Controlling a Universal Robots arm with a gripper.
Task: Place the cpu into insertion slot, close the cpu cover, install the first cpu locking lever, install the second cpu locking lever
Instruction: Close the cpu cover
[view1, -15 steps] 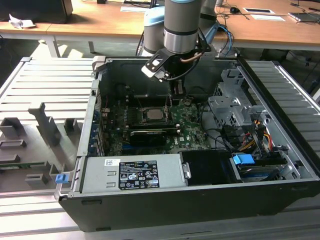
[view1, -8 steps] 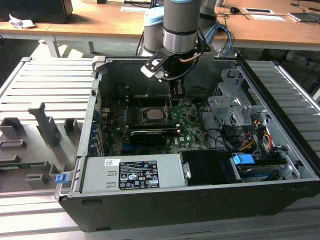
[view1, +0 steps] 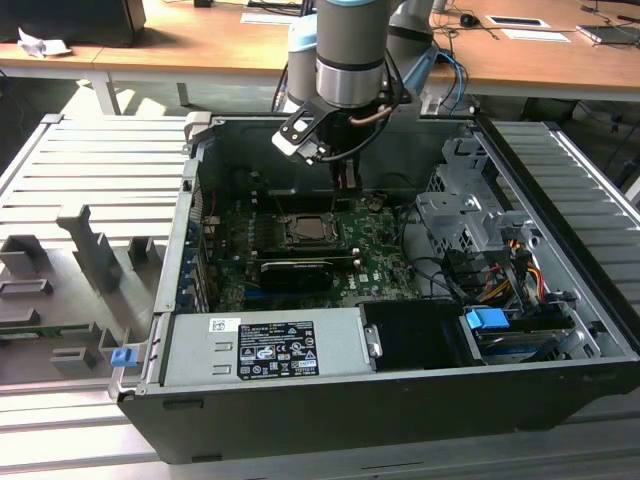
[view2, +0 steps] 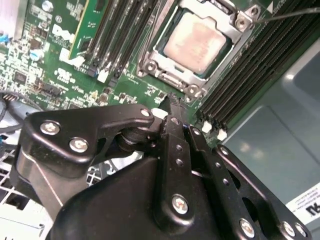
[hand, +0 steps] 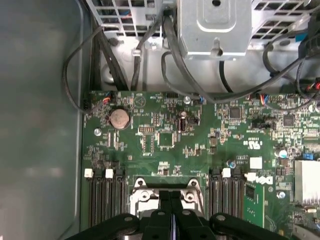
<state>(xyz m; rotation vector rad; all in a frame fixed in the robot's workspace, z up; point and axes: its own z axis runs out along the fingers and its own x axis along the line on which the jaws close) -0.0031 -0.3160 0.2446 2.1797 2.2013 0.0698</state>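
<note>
The cpu (view2: 197, 42) lies flat in the insertion slot (view1: 305, 231) on the green board, its pale metal face up. The silvery cpu cover (view2: 159, 59) lies down around it as a frame. A thin locking lever (view2: 287, 15) runs out from one socket corner. My gripper (view2: 172, 106) hangs just above the board beside the socket's edge, its black fingers shut together with nothing between them. In the exterior view the gripper (view1: 346, 185) stands just behind the socket. In the first wrist view the gripper (hand: 172, 200) covers part of the socket (hand: 145, 195).
Long black memory slots (view2: 117, 35) flank the socket on both sides. Black cables (hand: 150, 55) and a metal drive cage (view1: 465, 215) sit on the exterior view's right. The case wall (hand: 40, 125) rises close by. A power supply (view1: 265, 345) fills the front.
</note>
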